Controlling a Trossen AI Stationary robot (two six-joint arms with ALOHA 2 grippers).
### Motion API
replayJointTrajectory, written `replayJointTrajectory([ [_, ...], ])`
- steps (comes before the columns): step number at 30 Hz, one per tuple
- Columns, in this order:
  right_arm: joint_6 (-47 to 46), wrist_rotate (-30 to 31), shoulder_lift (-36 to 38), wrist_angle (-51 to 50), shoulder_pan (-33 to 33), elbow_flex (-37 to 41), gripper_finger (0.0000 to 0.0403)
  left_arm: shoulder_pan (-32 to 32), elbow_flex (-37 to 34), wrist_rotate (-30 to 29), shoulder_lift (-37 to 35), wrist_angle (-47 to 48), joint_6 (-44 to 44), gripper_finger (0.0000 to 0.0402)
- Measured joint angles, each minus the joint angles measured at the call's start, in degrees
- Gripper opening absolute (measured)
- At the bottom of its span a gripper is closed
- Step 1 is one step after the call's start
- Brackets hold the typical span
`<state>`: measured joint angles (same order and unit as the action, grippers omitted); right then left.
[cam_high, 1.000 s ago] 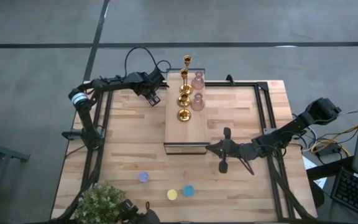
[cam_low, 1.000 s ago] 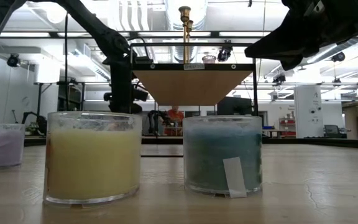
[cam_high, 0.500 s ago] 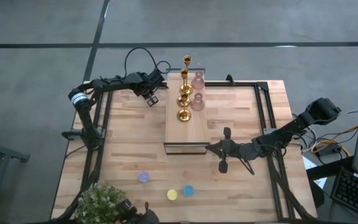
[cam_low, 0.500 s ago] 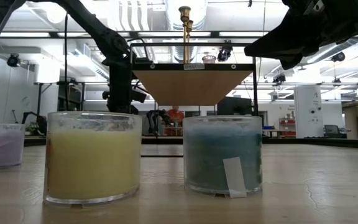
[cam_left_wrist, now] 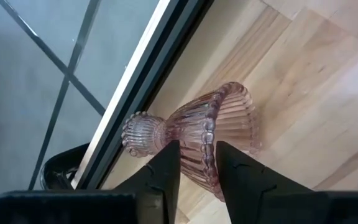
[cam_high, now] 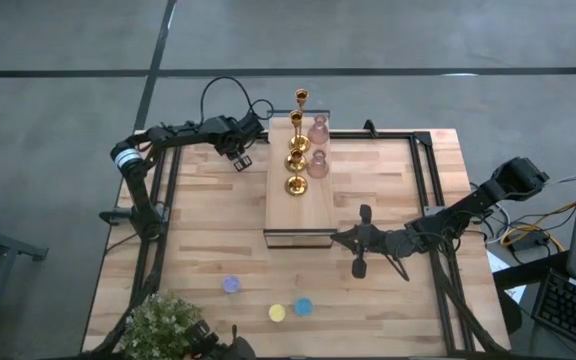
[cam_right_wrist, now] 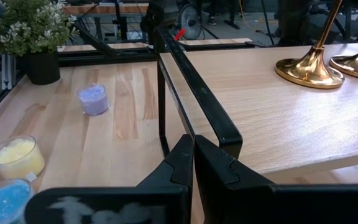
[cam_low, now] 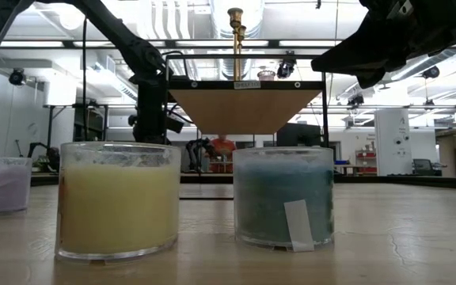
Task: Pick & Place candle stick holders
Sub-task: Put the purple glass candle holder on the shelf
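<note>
Three gold holders [cam_high: 295, 160] and two pink ribbed holders [cam_high: 317, 163] stand on the raised light-wood block [cam_high: 303, 215]. A third pink holder [cam_left_wrist: 219, 121] shows on its side in the left wrist view, near the table's far left edge. My left gripper [cam_high: 242, 155] is closing on it there. Purple [cam_high: 231, 284], yellow [cam_high: 277, 313] and blue [cam_high: 302, 306] cups stand near the table's front edge. My right gripper [cam_high: 343, 238] is shut and empty by the block's near right corner. My left gripper is closing its two fingers on the pink holder, at the ribbed body just below the narrow neck [cam_left_wrist: 197, 149]. The fingers come from above and lie across the holder. The holder lies sideways over the table; whether it rests on the wood, I cannot tell.
A green plant [cam_high: 163, 325] stands at the near left corner. The block rests on a black frame [cam_right_wrist: 194, 106]. A black rail [cam_left_wrist: 148, 81] runs along the table's far edge beside the sideways holder. Bare wood lies left of the block [cam_high: 208, 220].
My left gripper has shifted a little toward the table's left edge, closing on the pink holder.
</note>
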<state>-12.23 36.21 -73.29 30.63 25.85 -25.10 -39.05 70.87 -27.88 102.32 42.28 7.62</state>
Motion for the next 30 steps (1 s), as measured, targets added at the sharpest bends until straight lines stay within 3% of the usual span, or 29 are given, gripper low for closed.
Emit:
replayJointTrajectory([
  [6, 0.0, 0.0, 0.0, 0.2, 0.0, 0.0, 0.0008, 0.1, 0.2, -2.5, -0.2, 0.2, 0.3, 0.0035],
  [18, 0.2, 0.0, 0.0, 0.2, 0.0, 0.0, 0.0008, 0.5, 0.4, -2.2, -1.3, 4.1, 1.8, 0.0032],
  [22, 0.2, 0.0, 0.0, 0.2, 0.0, 0.0, 0.0008, 0.8, 0.5, 0.2, -4.7, 7.1, 1.5, 0.0025],
  [30, 0.4, 0.0, 0.0, 0.2, 0.0, 0.0, 0.0008, 1.1, 0.5, 12.3, -16.0, 13.4, 1.6, 0.0025],
])
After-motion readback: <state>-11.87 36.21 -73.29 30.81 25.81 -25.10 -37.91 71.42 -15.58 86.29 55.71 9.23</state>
